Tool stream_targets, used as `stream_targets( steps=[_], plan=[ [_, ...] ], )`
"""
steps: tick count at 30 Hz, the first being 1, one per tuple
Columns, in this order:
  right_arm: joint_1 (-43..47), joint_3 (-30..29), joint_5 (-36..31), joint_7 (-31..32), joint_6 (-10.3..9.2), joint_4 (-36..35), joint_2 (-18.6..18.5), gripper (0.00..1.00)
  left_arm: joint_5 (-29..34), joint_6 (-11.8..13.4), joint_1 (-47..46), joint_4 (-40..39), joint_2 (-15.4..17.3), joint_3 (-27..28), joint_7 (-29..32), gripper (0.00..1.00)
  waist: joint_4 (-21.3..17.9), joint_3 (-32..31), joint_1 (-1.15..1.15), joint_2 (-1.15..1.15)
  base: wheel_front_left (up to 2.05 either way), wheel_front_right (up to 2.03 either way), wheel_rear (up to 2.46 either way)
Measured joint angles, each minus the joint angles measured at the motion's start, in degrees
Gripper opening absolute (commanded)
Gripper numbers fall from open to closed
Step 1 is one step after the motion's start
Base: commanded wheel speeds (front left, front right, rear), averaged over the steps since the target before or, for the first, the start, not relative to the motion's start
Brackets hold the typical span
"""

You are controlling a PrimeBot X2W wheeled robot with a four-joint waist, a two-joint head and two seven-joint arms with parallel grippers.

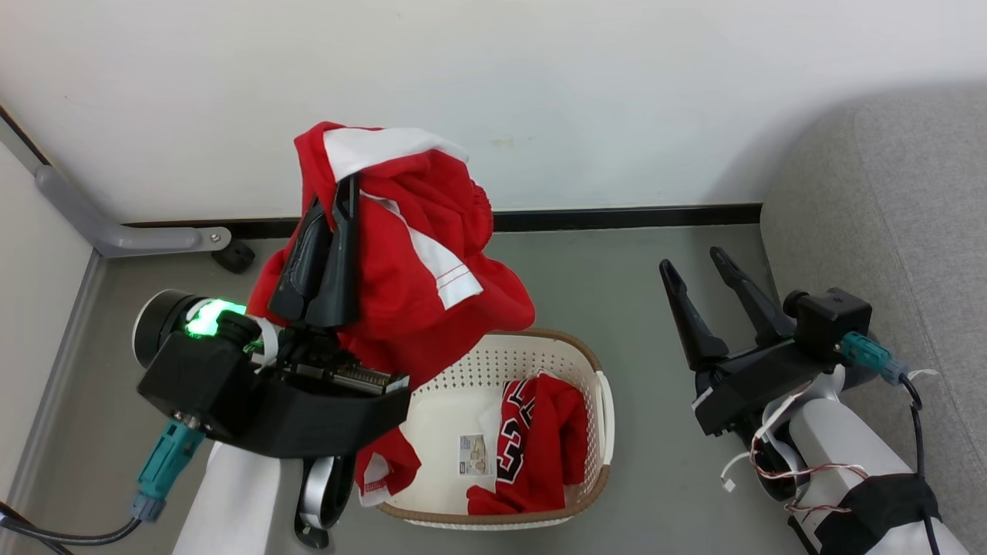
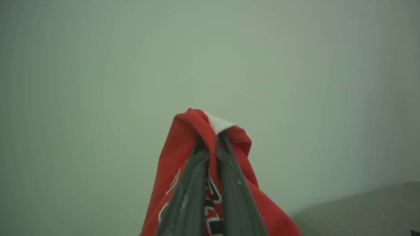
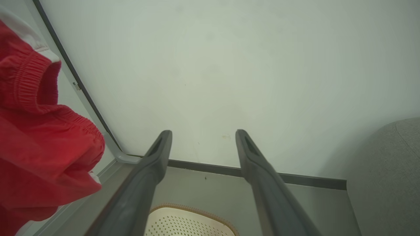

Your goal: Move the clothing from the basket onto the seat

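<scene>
Clothing piece one (image 1: 432, 254) hangs from our left gripper (image 1: 345, 189), jaws pinched shut on it, above the basket (image 1: 597, 370). Clothing piece two (image 1: 540, 432) lies inside. Right gripper (image 1: 692, 260): jaws wide, empty. Carry step under way, we judge; next calls for handing piece one to the right gripper.

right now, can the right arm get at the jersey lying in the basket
Likely yes: the right gripper is open beside the basket, and the jersey lies uncovered at that side; the left gripper holds its garment over the other side.
</scene>
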Motion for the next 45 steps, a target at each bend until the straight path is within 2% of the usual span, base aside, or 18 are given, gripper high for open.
stream_targets(
  steps=[12,27,40,45],
  plan=[
    [-1.1,3.0,0.2,0.0,0.00,-4.3,0.2,1.00,0.0,0.0,0.0,0.0,0.0,0.1,0.0,0.00,-0.1,0.1,0.00,0.00,0.00,0.00,0.00],
    [-4.7,17.3,2.6,0.0,0.00,-14.1,0.4,1.00,0.0,0.0,0.0,0.8,-0.2,0.0,0.0,0.00,0.4,-0.3,0.00,-0.01,0.00,0.00,0.00],
    [-7.8,28.0,4.9,0.0,0.00,-13.7,-0.4,1.00,0.0,-0.5,-0.3,1.9,-0.3,-1.6,0.0,0.00,1.8,-0.9,0.00,0.00,0.00,0.00,0.00],
    [-9.9,28.3,5.2,0.0,0.05,-10.1,-0.1,1.00,-0.6,-0.5,-0.6,2.1,-0.3,-3.6,0.0,0.00,2.5,-1.2,0.00,0.00,0.00,0.00,0.00]
  ],
)
